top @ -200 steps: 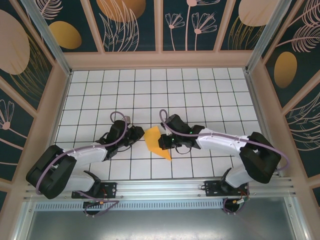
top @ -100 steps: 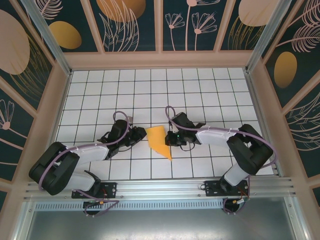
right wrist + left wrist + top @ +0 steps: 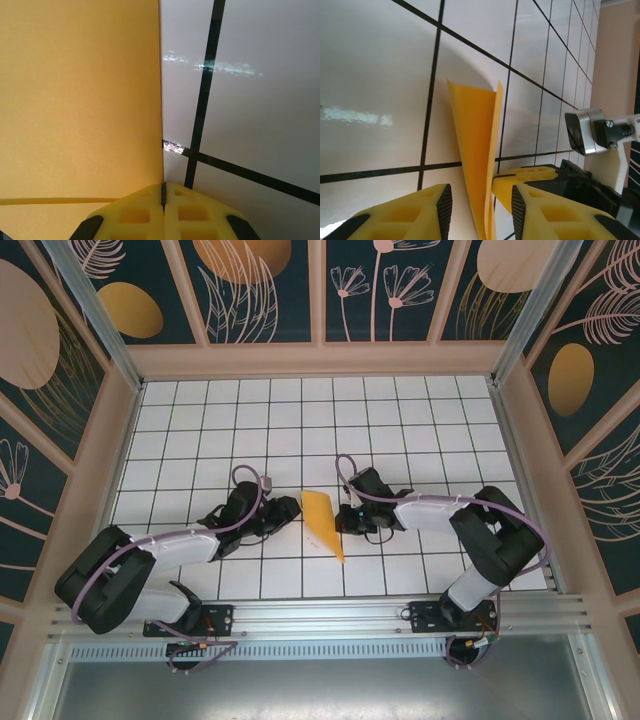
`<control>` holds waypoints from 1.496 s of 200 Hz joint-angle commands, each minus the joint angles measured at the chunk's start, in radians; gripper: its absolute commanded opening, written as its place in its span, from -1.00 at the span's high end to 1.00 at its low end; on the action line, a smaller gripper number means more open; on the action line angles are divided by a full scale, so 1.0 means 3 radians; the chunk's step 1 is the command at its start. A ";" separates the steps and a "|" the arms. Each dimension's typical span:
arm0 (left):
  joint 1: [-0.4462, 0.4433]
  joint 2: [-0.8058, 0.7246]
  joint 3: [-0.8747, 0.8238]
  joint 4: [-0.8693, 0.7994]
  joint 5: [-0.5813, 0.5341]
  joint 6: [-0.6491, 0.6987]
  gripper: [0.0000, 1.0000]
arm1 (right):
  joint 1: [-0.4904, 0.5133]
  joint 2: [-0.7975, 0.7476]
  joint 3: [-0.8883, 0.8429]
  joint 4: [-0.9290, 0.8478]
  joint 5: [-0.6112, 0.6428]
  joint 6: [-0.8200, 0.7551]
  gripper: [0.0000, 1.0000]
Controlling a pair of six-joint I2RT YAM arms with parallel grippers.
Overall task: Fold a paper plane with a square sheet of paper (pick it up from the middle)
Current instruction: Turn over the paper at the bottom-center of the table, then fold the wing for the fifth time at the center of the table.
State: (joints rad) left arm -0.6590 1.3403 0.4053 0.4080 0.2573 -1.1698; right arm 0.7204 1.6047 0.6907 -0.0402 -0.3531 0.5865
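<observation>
Since a second ago the paper [image 3: 321, 520] has narrowed from a broad flap to a slim wedge. The left gripper [image 3: 290, 508] has slid toward it with its fingers parting, and the right arm [image 3: 495, 535] has drawn its elbow in. Nearest, low in the overhead frame, both arms rise from the rail. The left arm [image 3: 170, 545] lies low and stretches up and right, while the right arm doubles back at a raised elbow, its forearm reaching left. The right gripper [image 3: 343, 518] faces the left one at centre frame with the paper between them, its point aimed at the lower right. From the left wrist the paper [image 3: 475, 130] shows as two raised leaves between the spread yellow fingers [image 3: 415, 212], touching neither pad as far as I can see. The other gripper's yellow fingertip [image 3: 530, 175] sits at the paper's foot. From the right wrist the right gripper [image 3: 162, 192] has its fingers pressed together, and the paper [image 3: 80, 100] edge runs straight into their seam. Whether it is pinched I cannot tell. Beyond, the white gridded table [image 3: 400, 420] runs to dark painted wall panels [image 3: 270, 290].
</observation>
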 commanded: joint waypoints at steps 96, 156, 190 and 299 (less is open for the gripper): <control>-0.0290 0.0569 0.0334 0.0250 0.0124 -0.0269 0.09 | -0.0019 0.0029 -0.0037 0.0108 0.0016 0.0034 1.00; -0.0308 0.0704 0.0423 0.0242 0.0077 -0.0301 0.79 | -0.0015 -0.0077 0.0036 0.0090 0.0080 -0.0034 1.00; -0.0306 0.0772 0.0466 0.0225 0.0098 -0.0314 0.96 | 0.0045 -0.0503 0.0030 0.0002 0.0400 -0.0192 0.87; -0.0309 0.0870 0.0607 0.0051 0.0108 -0.0297 1.00 | 0.1151 -0.0693 0.0054 -0.0377 0.1763 -0.0649 0.02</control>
State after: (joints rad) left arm -0.7467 1.5848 0.5598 0.4553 0.2810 -1.2606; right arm 1.0191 1.3636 0.6910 -0.1093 0.0364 0.4252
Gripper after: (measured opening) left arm 0.069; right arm 0.487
